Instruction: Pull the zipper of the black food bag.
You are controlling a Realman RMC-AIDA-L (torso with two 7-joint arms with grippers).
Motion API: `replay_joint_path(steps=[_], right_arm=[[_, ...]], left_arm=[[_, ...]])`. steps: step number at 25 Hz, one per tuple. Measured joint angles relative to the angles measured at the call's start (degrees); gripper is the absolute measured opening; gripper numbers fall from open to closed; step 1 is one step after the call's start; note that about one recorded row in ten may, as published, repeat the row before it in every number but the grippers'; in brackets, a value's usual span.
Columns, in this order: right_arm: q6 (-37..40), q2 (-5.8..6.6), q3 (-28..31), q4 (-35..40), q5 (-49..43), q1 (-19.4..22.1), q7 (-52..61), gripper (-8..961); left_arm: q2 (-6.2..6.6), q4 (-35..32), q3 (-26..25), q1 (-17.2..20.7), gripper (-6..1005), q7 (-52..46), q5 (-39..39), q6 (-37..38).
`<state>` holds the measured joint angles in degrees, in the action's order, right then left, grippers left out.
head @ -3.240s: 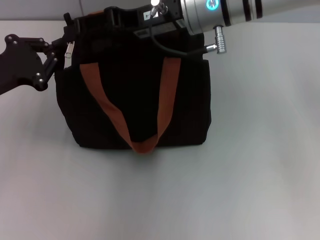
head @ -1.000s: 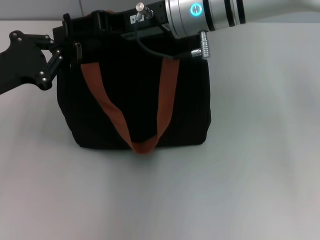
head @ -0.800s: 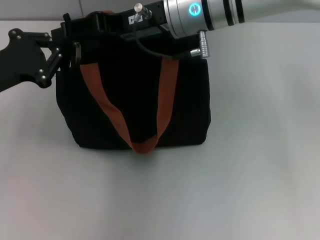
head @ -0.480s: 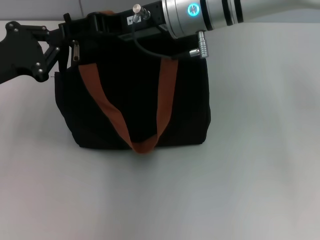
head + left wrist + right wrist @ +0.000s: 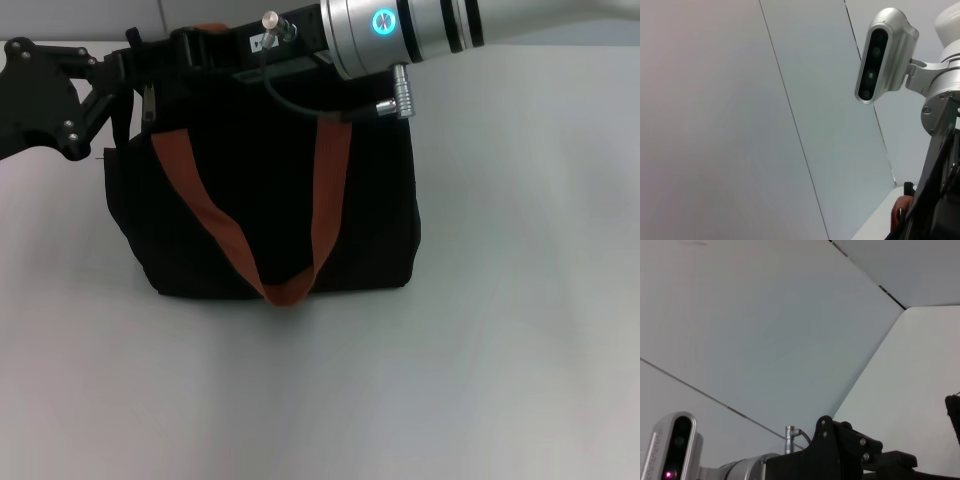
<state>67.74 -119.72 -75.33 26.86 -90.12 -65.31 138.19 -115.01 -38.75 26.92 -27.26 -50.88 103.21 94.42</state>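
- Head view: the black food bag (image 5: 265, 200) stood on the white table (image 5: 480, 350), orange handles (image 5: 215, 225) draped down its front. The left tool (image 5: 125, 75) sat at the bag's upper left corner beside the zipper (image 5: 149, 105), which hung there; I could not tell its finger state. The right tool (image 5: 200, 45) reached along the top edge, state likewise unclear.
- Left wrist view: mostly wall, with the other arm's camera (image 5: 883, 55).
- Right wrist view: wall and the left arm's black linkage (image 5: 850, 452).
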Motion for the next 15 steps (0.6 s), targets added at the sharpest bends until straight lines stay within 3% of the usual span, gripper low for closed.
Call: replay_joint_path(steps=[15], right_arm=[[-0.26, -0.09, -0.69, 1.01, 0.13, 0.89, -0.23, 782]], left_arm=[[-0.03, -2.15, 0.86, -0.05, 32, -3.34, 0.19, 0.92]])
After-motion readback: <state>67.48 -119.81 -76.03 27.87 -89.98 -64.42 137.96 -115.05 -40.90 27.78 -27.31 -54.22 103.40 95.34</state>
